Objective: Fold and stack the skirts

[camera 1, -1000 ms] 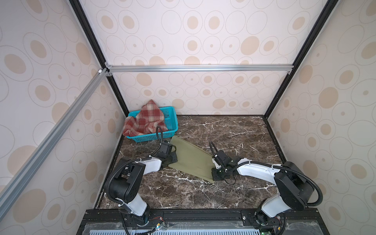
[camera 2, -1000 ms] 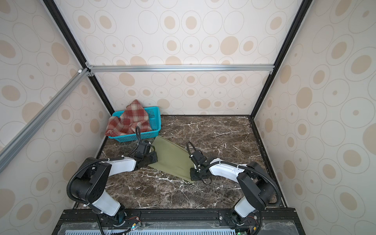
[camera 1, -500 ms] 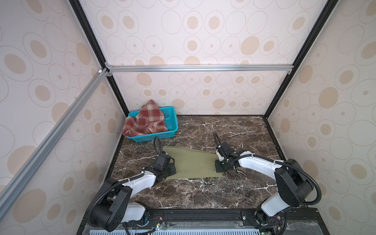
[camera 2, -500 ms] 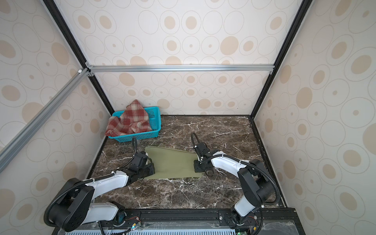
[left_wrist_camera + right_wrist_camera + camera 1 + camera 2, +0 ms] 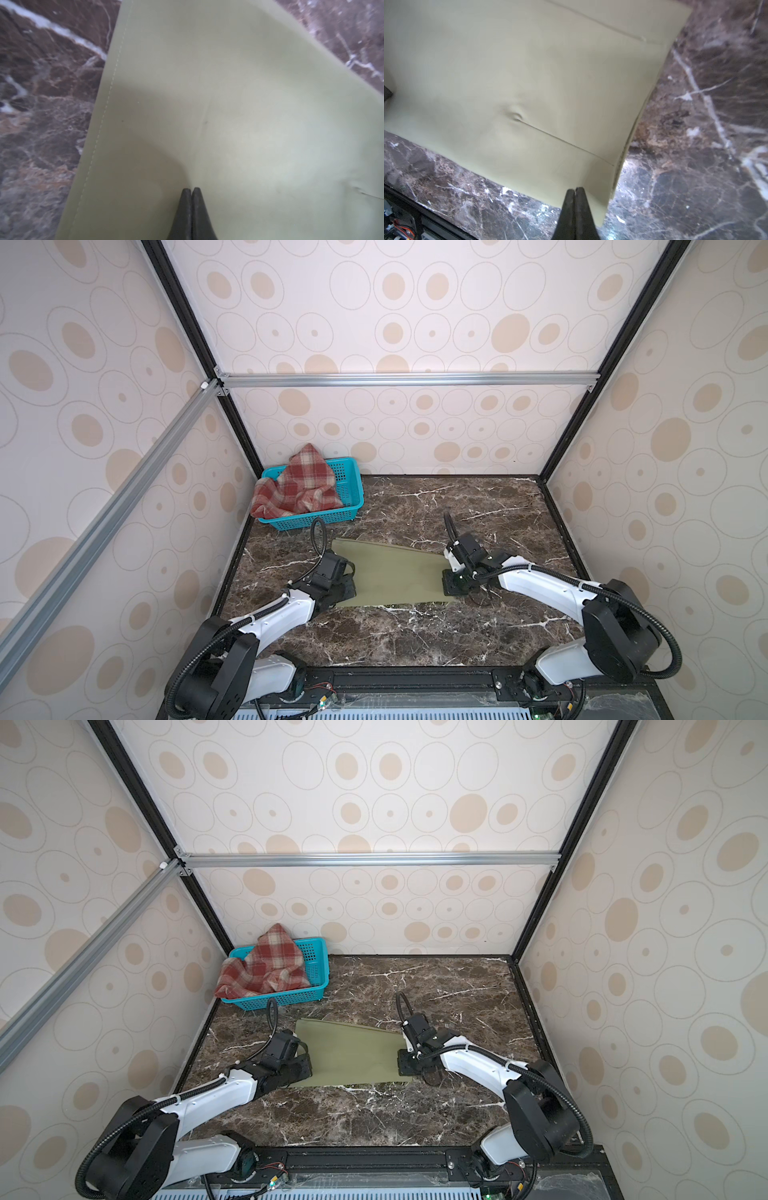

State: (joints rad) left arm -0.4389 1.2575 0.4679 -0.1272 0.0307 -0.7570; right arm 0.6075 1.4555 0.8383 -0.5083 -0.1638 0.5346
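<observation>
A dark brown marble bench (image 5: 415,639) veined with white forms the floor of a booth. Its walls (image 5: 415,323) are papered in cream with tan ovals, a silver rail (image 5: 407,379) crosses the far wall, and black posts stand at the far corners. A teal basket (image 5: 320,521) stands in the far left corner. The plaid skirt (image 5: 301,489) lies heaped in it and spills over its left rim. The olive skirt (image 5: 395,572) lies flat on the bench, near of the basket and about midway between left and right, broader at its left end, where a stitched hem runs. The left tool (image 5: 191,190) rests on that left end and the right tool (image 5: 575,189) on the right end, close to the skirt's near edge. Each has its two dark fingers (image 5: 182,207) pressed together with the tips down on the cloth. Whether any fabric is pinched between them cannot be told. The left arm (image 5: 274,618) stretches low from the near left base, and the right arm (image 5: 540,585) stretches low from the near right base, both reaching inward over the bench.
</observation>
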